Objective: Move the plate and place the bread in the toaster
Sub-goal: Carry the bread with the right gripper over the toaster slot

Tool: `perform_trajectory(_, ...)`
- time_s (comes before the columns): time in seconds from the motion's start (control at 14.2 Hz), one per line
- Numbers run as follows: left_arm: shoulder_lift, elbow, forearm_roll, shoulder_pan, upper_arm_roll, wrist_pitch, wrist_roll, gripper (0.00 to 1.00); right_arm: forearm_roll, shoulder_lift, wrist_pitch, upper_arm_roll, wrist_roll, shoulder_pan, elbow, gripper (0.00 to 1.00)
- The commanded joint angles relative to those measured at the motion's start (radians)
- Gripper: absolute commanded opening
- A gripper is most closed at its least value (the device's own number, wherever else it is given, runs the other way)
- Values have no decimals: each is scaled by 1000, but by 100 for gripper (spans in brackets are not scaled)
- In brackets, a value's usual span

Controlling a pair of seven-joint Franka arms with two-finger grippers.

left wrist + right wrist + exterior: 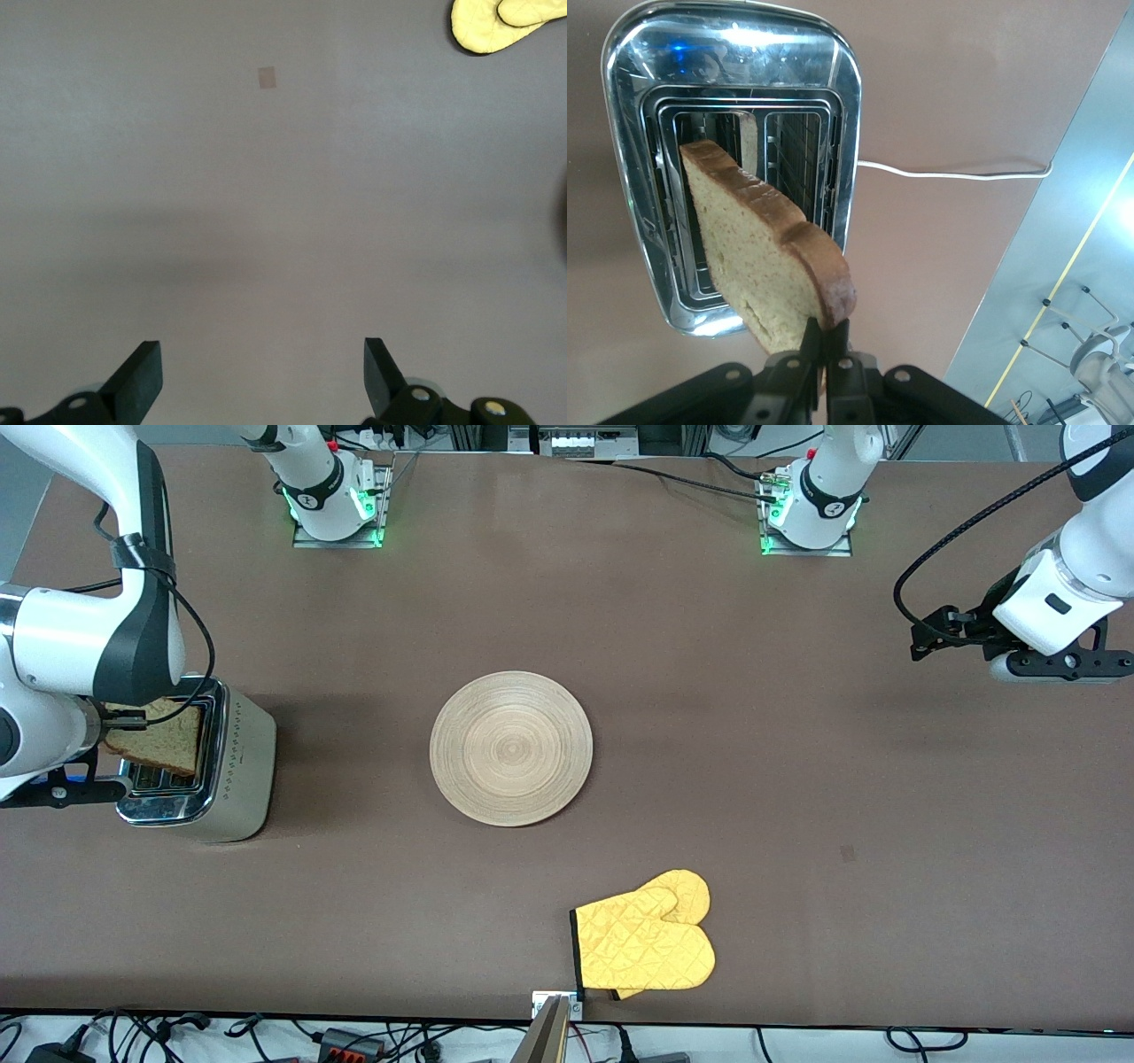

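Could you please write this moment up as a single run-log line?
right gripper: shut on bread, over toaster slot | left gripper: open, waiting over bare table | plate: mid-table, empty | bread: partly inserted

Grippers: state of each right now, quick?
Left gripper: open, empty, over bare table.
Right gripper: shut on the bread, over the toaster.

Robotics lab: bolted arm bases point(335, 509), cable clutter point(354, 1038) along table edge.
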Motion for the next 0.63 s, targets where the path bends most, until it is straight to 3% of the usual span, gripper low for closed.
perform_trajectory(0.0,-14,2,-10,8,-3,-14,14,100,-6,6,-1,-2,15,6,-6,0)
perform_trajectory(0.56,-11,9,-2,5,-4,-12,14,100,44,34,22,1,43,9,-9,0)
